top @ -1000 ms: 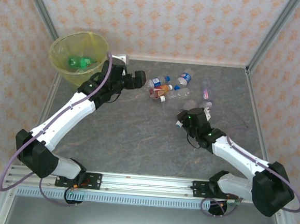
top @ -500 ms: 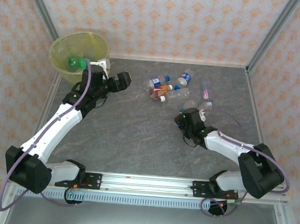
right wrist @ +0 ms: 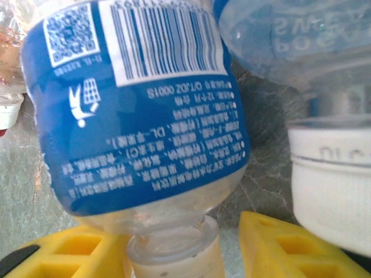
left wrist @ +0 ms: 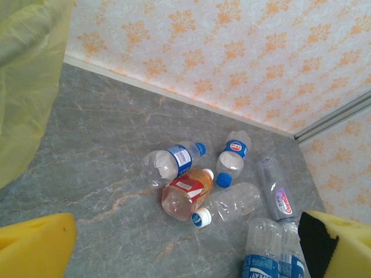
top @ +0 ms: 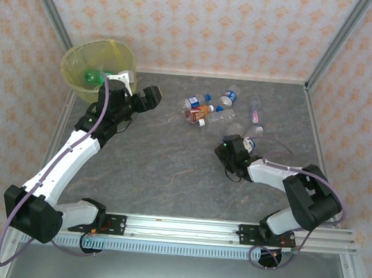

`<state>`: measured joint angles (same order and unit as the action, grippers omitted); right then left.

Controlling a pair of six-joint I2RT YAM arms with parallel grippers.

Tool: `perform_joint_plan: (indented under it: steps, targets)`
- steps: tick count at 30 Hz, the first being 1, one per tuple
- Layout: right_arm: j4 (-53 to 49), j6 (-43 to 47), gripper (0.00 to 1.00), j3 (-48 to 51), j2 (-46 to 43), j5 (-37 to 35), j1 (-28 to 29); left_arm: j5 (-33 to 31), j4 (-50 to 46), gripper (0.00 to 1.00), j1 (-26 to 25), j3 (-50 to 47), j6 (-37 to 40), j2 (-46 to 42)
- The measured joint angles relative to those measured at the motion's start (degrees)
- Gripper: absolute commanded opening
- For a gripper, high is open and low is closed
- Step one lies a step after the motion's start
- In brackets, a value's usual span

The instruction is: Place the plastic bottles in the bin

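1. Right wrist view: your right gripper (right wrist: 174,258) straddles the neck of a blue-labelled bottle (right wrist: 139,116) lying on the grey table (right wrist: 264,168). Its yellow fingers (right wrist: 284,243) stand apart with a sliver of gap on one side, so nothing is pinched yet.
2. A white-capped bottle (right wrist: 330,185) lies just beside that bottle and crowds one finger. If you close now, you could catch its cap or nudge it, and either bottle could roll off.
3. A hold on the neck looks risky. The neck is round and slick and the body hangs off to one side, so the bottle could swing or slip out as you lift.
4. Top external view: further out lies a loose cluster of bottles (top: 207,110), an orange-labelled bottle (top: 197,114) among them. A careless sweep of the arm could scatter them toward the far wall.
5. Your left gripper (top: 154,98) hovers between the cluster and the bin, fingers spread wide and empty.
6. The bin (top: 76,66) stands in the far left corner, lined in yellow, with a green bottle (top: 93,77) inside. It is well apart from your right gripper, so a carry across would pass the left arm. The arms could clash, or the bottle could drop short of the rim.
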<state>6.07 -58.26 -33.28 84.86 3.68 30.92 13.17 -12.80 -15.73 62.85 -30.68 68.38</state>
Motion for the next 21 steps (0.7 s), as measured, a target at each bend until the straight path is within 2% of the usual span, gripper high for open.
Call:
perform_joint_plan:
  steps: [5,10,16,21]
  targets:
    - [1.55,1.84,0.30,-0.04,1.31,0.26,0.00,0.61,-0.92,0.99,0.02,0.00,0.02,0.00]
    - [1.73,3.93,0.23,-0.07,1.31,0.20,0.00,1.29,-1.27,0.99,0.02,0.00,0.07,0.00]
    - [-0.26,7.13,0.22,-0.35,-1.31,-0.98,0.92,2.32,-1.33,0.99,0.02,0.00,-0.02,0.02]
    - [-2.47,10.97,0.23,-1.64,-6.40,-3.58,4.09,4.52,-1.25,0.99,0.02,1.31,-1.25,1.79]
